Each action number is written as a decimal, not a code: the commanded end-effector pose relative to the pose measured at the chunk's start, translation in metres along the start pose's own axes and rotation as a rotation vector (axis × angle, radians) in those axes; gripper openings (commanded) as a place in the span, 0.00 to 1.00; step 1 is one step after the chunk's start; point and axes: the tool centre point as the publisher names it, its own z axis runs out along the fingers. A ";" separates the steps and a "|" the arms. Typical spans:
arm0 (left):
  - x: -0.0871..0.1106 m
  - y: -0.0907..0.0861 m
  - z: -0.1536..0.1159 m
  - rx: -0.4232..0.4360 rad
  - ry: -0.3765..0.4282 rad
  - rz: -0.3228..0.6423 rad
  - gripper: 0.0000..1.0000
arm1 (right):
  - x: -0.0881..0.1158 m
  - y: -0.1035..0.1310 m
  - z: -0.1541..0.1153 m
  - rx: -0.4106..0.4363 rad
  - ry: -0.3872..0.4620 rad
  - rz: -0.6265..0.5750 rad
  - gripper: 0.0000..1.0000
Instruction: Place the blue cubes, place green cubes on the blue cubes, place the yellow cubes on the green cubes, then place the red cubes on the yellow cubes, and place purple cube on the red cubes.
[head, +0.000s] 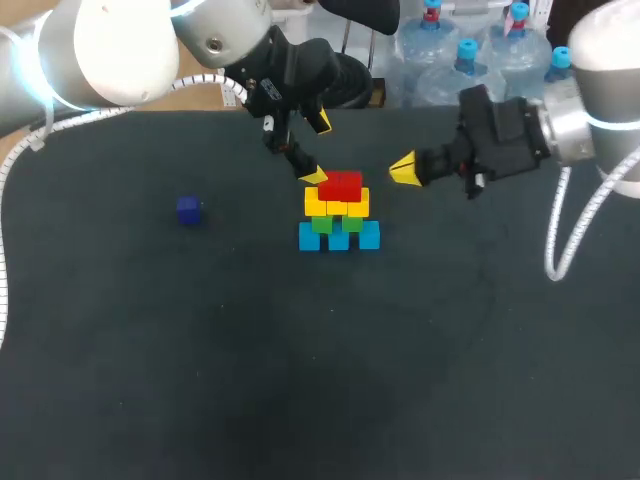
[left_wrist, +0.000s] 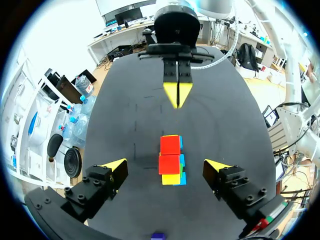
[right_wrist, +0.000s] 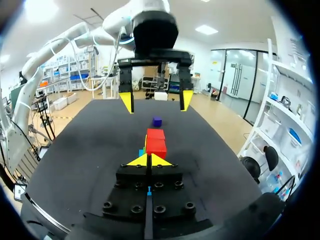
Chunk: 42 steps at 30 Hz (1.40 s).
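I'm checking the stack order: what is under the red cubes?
Yellow cubes sit directly under the red cubes, then green cubes, then blue cubes on the table. The yellow tops beneath the red are covered.

Red cubes (head: 343, 186), purple cube (head: 189, 209)

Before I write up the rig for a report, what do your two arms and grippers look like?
The left arm and right arm are rounded, white and silver, each trailing a white coiled cable. The left gripper and right gripper are black and blocky, each ending in two yellow wedge tips.
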 end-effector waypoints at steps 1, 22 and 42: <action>0.001 0.000 0.000 0.000 -0.003 0.003 1.00 | 0.005 0.014 -0.039 0.033 -0.035 -0.004 0.44; 0.001 0.000 0.000 0.000 -0.003 0.003 1.00 | 0.035 0.045 -0.119 0.324 -0.034 0.088 1.00; 0.001 0.000 0.000 0.000 -0.003 0.003 1.00 | 0.043 0.053 -0.123 0.301 -0.008 0.086 1.00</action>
